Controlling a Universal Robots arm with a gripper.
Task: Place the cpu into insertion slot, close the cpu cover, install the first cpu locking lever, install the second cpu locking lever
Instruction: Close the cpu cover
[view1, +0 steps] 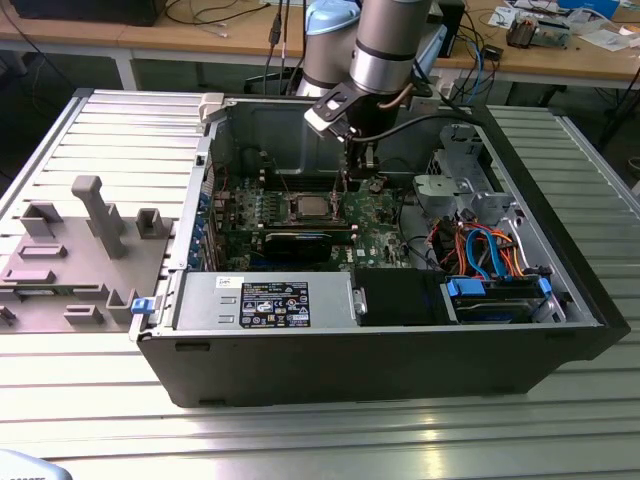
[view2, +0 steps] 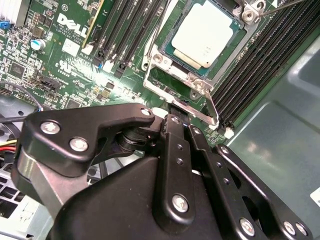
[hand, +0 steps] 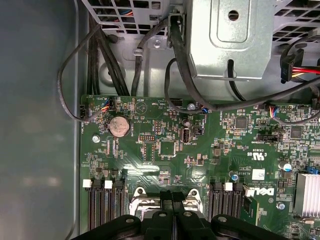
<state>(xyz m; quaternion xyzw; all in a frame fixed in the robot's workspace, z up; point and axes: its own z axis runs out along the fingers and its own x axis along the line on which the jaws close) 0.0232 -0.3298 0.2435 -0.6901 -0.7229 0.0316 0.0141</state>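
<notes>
cpu seated in insertion slot, cpu cover stands open beside it; pincer narrow, fingers together, nothing seen between them.
Tips sit at the socket's near edge, just beside the raised cpu cover; whether they touch it I cannot tell. The cpu lies just beyond the tips, apart from them, on the green motherboard. Risk, as I judge it: the cover could slip off the closed tips and they would scrape the board or the neighbouring memory slots. An off-line push might bend the cover or load it unevenly.
</notes>
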